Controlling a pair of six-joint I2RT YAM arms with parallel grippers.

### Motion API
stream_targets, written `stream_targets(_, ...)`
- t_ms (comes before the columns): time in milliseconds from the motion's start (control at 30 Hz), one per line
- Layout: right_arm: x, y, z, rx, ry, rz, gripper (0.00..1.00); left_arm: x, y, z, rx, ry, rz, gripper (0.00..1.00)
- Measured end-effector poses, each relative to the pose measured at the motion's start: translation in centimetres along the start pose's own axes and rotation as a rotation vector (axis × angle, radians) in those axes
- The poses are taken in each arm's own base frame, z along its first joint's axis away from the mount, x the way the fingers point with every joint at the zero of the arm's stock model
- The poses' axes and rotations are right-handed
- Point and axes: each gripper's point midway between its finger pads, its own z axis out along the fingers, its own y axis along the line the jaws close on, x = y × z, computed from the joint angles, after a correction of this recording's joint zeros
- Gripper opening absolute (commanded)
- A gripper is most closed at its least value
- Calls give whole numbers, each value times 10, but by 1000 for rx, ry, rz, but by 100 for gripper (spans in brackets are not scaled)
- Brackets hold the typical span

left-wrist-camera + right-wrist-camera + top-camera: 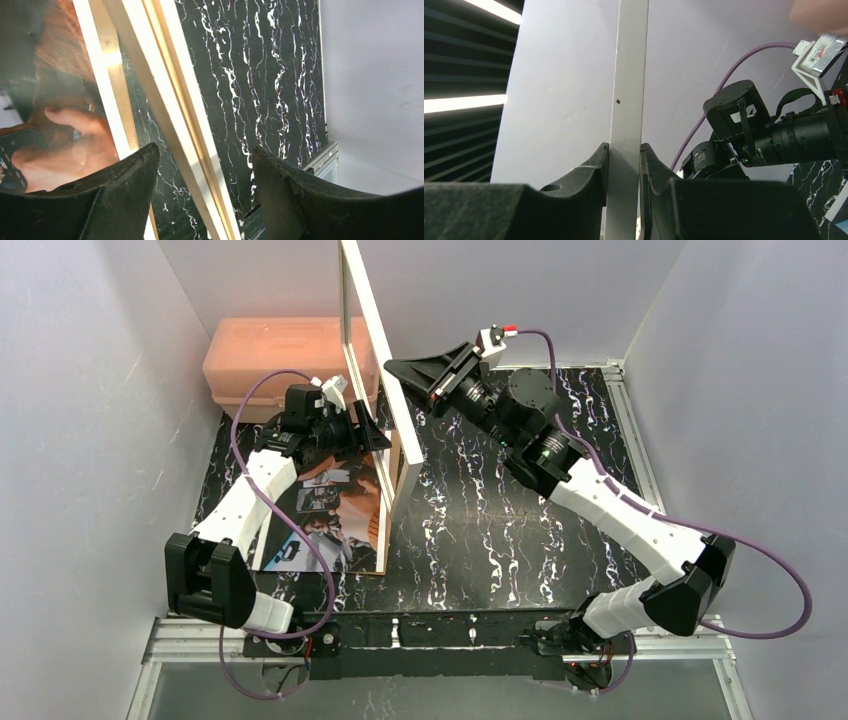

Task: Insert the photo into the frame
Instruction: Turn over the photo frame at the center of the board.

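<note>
One frame [378, 350] stands upright at upper centre: right gripper [625, 150] pinches its white edge tight, left gripper [205, 165] straddles its wooden rail, jaws wide apart. Centre-left, the photo [335, 510] lies flat.

upright frame [383, 360] blocks the photo [330, 510] from the right.

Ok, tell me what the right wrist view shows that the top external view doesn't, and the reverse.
Only the right wrist view: up close, the right claw with its two fingers pressed flat against both faces of the frame, with no gap on either side. Only the top view: most of the pink box at the back, and the photo lying picture-up on the table. Both: the frame standing on edge in the right claw, with the left arm beside it.
</note>
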Motion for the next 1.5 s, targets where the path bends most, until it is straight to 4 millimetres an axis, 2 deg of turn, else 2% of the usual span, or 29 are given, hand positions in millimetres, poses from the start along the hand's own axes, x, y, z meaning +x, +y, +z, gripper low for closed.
stream_targets(100,0,1,-4,-13,-4,19,1,-2,-2,1,17,-13,6,65)
stream_targets(200,0,-2,-3,-16,-5,40,1,4,0,2,21,-3,-6,58)
stream_targets(267,1,-3,-3,-17,-5,49,1,9,1,4,25,9,-17,46)
stream_targets(367,0,-1,-3,-27,-7,54,1,12,1,4,34,17,-24,21)
stream_targets(467,0,2,-5,-34,-8,47,3,9,3,2,29,7,-38,1)
stream_targets(567,-2,1,-12,-29,-25,41,8,5,8,-6,7,-12,-27,0)
stream_targets(633,-6,1,-20,-26,-41,42,16,5,9,-12,-10,-20,1,0)
stream_targets(833,-18,0,-43,-7,-60,22,57,-7,21,-35,-59,-79,74,0)
stream_targets(933,-34,-13,-49,54,-87,-24,75,-14,34,-44,-110,-111,110,0)
stream_targets(967,-39,-18,-51,75,-95,-35,77,-17,38,-47,-128,-121,121,0)
stream_targets(1067,-50,-37,-58,155,-114,-60,77,-22,41,-54,-152,-150,162,0)
stream_targets(1200,-51,-53,-65,228,-105,-75,67,-28,39,-64,-167,-185,212,0)
stream_targets(1367,-50,-78,-77,369,-69,-121,61,-32,39,-71,-187,-212,262,0)
stream_targets(1500,-55,-86,-88,498,-37,-202,52,-37,38,-76,-203,-235,308,0)
